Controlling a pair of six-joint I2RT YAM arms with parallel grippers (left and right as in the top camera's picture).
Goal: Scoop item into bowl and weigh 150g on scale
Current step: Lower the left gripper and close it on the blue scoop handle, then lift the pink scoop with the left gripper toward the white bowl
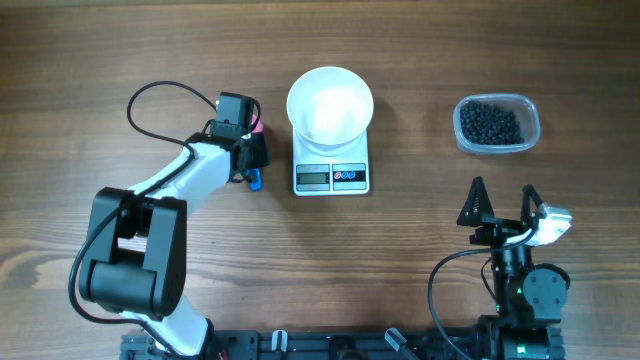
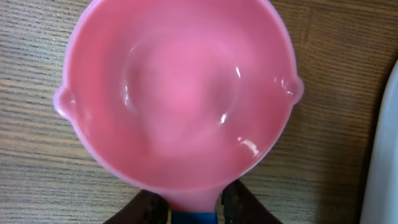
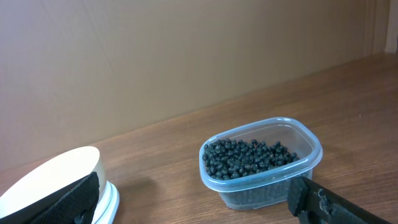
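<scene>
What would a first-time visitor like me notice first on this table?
Probably the glossy white bowl, empty, sitting on a small white scale at the far middle of the table. To its right, apart, a clear tub holds a dark heap of tiny black beads. On the bowl's other side, the left gripper holds an empty pink scoop.

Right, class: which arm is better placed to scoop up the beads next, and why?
Probably left: the left gripper holds the empty pink scoop. The right gripper is open and empty, though the tub of beads lies nearer it.
</scene>
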